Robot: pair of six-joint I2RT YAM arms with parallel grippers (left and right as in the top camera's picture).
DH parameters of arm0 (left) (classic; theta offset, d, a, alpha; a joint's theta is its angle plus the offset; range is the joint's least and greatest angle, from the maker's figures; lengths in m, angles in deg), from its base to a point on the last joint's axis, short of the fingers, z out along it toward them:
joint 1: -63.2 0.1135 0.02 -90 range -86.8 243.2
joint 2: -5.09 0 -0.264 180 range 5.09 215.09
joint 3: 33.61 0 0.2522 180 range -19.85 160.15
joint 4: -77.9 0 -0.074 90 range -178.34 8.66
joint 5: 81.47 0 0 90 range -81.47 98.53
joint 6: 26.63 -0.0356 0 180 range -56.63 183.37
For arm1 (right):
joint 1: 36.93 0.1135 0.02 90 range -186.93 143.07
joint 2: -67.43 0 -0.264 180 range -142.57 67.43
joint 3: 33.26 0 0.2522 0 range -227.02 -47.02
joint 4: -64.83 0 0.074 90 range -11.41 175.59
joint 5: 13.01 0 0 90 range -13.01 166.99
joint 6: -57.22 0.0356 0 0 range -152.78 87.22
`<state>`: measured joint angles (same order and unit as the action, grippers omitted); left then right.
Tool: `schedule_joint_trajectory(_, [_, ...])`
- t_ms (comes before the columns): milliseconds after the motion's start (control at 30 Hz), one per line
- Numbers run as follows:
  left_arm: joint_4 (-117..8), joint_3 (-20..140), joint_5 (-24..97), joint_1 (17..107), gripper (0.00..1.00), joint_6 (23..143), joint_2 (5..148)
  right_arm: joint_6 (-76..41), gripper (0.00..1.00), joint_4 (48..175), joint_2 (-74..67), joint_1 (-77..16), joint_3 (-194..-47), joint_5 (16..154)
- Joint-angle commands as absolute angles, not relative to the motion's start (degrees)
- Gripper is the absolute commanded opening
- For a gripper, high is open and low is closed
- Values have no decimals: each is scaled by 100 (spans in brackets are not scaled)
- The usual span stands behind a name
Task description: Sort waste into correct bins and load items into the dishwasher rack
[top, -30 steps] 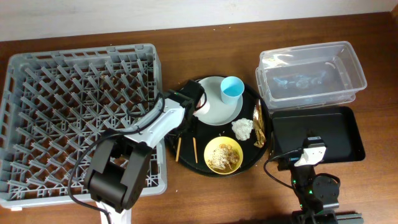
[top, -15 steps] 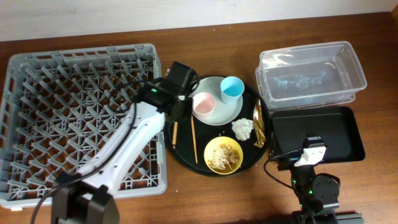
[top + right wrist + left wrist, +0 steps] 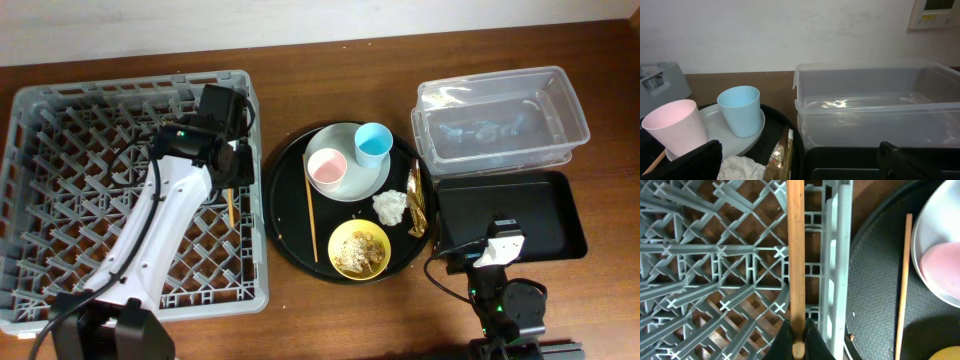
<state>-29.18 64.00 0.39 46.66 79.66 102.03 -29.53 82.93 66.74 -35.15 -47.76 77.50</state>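
My left gripper is shut on one wooden chopstick, held over the right edge of the grey dishwasher rack. In the left wrist view the gripper pinches the stick's end above the rack's grid. The second chopstick lies on the round black tray. On that tray, the white plate carries the pink cup and blue cup. The yellow bowl holds tan food scraps. Napkin and gold wrapper lie beside it. My right gripper is open and empty.
The clear tub stands at the back right. The shallow black rectangular tray lies in front of it. My right arm rests low at that tray's near edge. A wall runs behind the table.
My left gripper has lifted one chopstick off the round tray and carried it left, over the rack's right edge. The pink cup came back into view. The right arm has not moved.
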Motion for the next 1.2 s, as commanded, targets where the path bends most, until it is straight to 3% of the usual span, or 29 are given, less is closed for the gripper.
schedule_joint_trajectory(0, [-2916, 6451, 120, 4675, 0, 7805, 10157, -2907, 99, 8309, 6707, -3550, -4734, 7783])
schedule_joint_trajectory(400, [-3008, 6431, 122, 4677, 2, 7809, 11034, -2907, 99, 8309, 6707, -3550, -4734, 7783])
schedule_joint_trajectory(533, [-3045, 6431, 120, 4677, 12, 7809, 11128, -2907, 99, 8309, 6707, -3550, -4734, 7783])
schedule_joint_trajectory(633, [-3049, 6431, 113, 4677, 26, 7807, 11126, -2907, 99, 8309, 6707, -3550, -4734, 7783])
schedule_joint_trajectory(867, [-2850, 6641, 190, 4675, 27, 7811, 11029, -2907, 99, 8309, 6707, -3550, -4734, 7783])
schedule_joint_trajectory(967, [-2586, 6931, 745, 4671, 27, 7809, 10671, -2907, 99, 8309, 6707, -3550, -4734, 7783])
schedule_joint_trajectory(1000, [-2593, 6945, 972, 4671, 36, 7809, 10503, -2907, 98, 8309, 6707, -3550, -4734, 7783])
schedule_joint_trajectory(1033, [-2597, 6947, 1095, 4671, 97, 7811, 10404, -2909, 98, 8309, 6707, -3550, -4734, 7783])
schedule_joint_trajectory(1133, [-2627, 6945, 1757, 4671, 99, 7809, 10223, -2907, 99, 8309, 6707, -3550, -4734, 7783])
schedule_joint_trajectory(1167, [-2586, 6936, 2076, 4660, 89, 7811, 10223, -2907, 99, 8309, 6707, -3550, -4734, 7783])
